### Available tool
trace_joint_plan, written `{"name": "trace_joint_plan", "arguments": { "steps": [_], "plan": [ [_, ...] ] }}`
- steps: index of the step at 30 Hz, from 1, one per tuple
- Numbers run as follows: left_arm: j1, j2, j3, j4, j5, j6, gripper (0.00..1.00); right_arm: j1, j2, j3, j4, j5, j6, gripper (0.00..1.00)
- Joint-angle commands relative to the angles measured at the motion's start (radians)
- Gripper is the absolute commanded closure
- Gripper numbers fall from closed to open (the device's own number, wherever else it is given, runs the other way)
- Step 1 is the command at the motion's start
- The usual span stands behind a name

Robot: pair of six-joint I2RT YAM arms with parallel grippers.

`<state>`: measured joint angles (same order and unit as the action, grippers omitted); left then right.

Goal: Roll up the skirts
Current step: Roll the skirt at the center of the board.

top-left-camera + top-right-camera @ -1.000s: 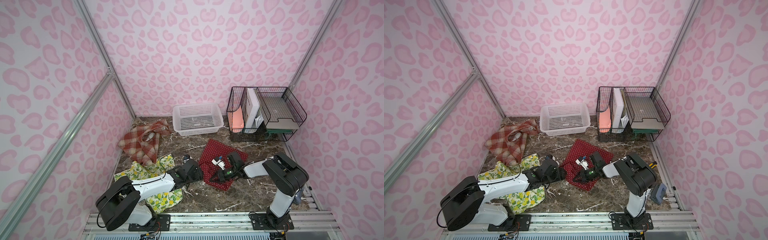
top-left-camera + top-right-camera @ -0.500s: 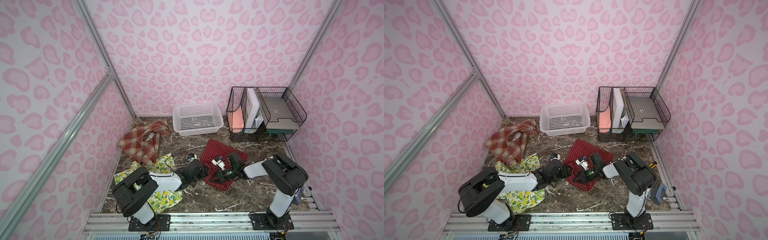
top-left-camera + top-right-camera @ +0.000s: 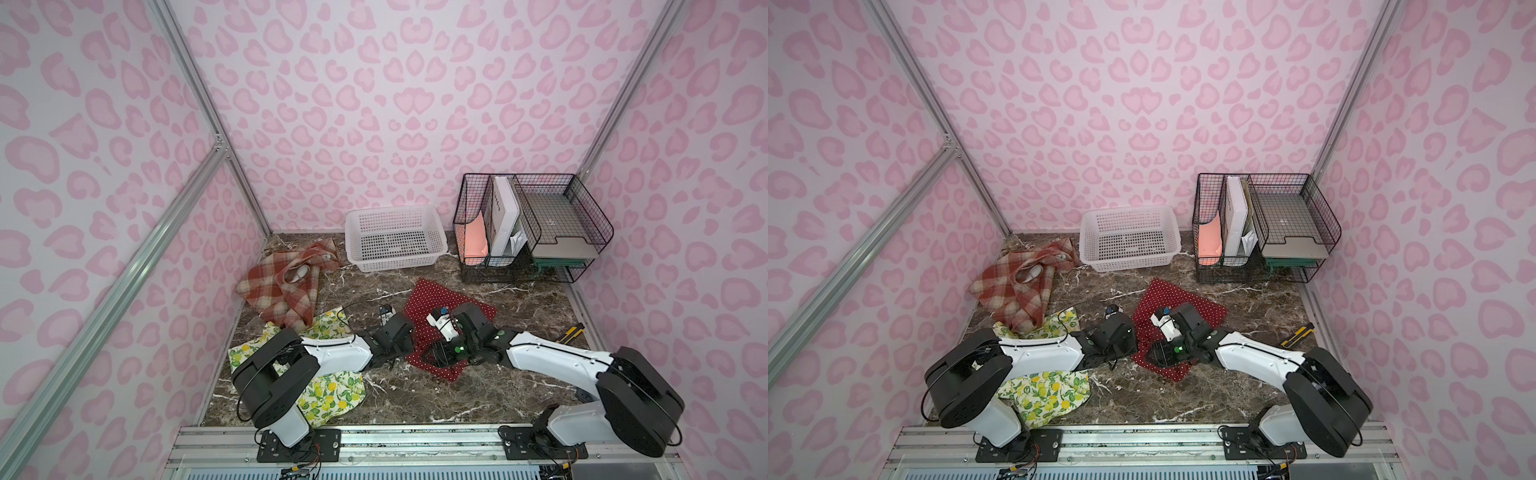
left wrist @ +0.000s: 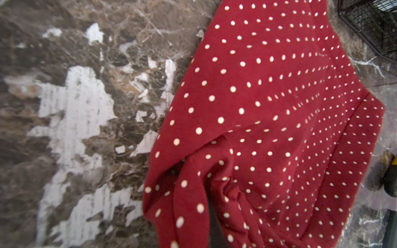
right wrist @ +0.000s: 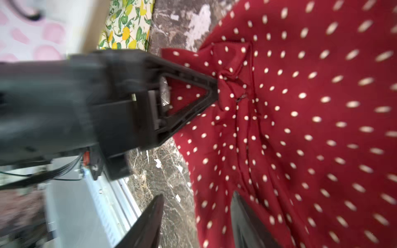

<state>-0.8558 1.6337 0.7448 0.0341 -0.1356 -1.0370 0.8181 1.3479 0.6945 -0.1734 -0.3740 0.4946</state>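
The red polka-dot skirt (image 3: 442,296) (image 3: 1169,296) lies mid-table, rumpled at its near edge. My left gripper (image 5: 216,85) is shut on a bunched fold of that skirt's left edge; the cloth (image 4: 268,107) fills the right part of the left wrist view and hides the fingers. Over the skirt's near corner, my right gripper (image 5: 195,206) (image 3: 434,357) is open, with the skirt's edge between its fingers (image 5: 150,219). The lemon-print skirt (image 3: 332,390) (image 3: 1050,395) lies under the left arm. At the back left, the plaid skirt (image 3: 282,286) (image 3: 1017,286) is crumpled.
A white lattice basket (image 3: 395,262) stands at the back centre. A black wire organiser (image 3: 532,224) with papers and trays fills the back right. A yellow-black cutter (image 3: 571,332) lies near the right edge. Pink walls close in on three sides.
My left gripper has swung right to the red skirt's edge and shut on a fold of it. The right gripper, shut before, has opened and released the cloth.
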Motion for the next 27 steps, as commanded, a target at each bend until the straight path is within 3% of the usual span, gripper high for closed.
{"name": "trace_joint_plan", "arguments": {
  "steps": [1, 4, 6, 11, 15, 23, 27],
  "plan": [
    [0.0, 0.007, 0.014, -0.206, -0.018, 0.008, 1.0, 0.118, -0.082, 0.055, -0.259, 0.383, 0.007, 0.46],
    [-0.001, 0.009, 0.038, -0.246, -0.015, 0.014, 1.0, 0.23, -0.142, 0.074, -0.286, 0.484, 0.015, 0.66],
    [0.0, 0.01, 0.045, -0.256, -0.011, 0.018, 1.0, 0.286, -0.153, 0.059, -0.269, 0.547, 0.012, 0.69],
    [0.0, 0.003, 0.043, -0.263, 0.007, 0.022, 1.0, 0.35, -0.109, 0.016, -0.169, 0.606, -0.057, 0.44],
    [0.0, 0.005, 0.04, -0.266, 0.03, 0.031, 1.0, 0.372, -0.085, -0.009, -0.052, 0.596, -0.132, 0.35],
    [0.0, 0.0, 0.036, -0.259, 0.045, 0.035, 1.0, 0.38, 0.075, -0.009, 0.04, 0.599, -0.204, 0.33],
    [-0.001, -0.019, 0.026, -0.261, 0.044, 0.038, 1.0, 0.378, 0.143, -0.015, 0.054, 0.618, -0.18, 0.43]
  ]
}}
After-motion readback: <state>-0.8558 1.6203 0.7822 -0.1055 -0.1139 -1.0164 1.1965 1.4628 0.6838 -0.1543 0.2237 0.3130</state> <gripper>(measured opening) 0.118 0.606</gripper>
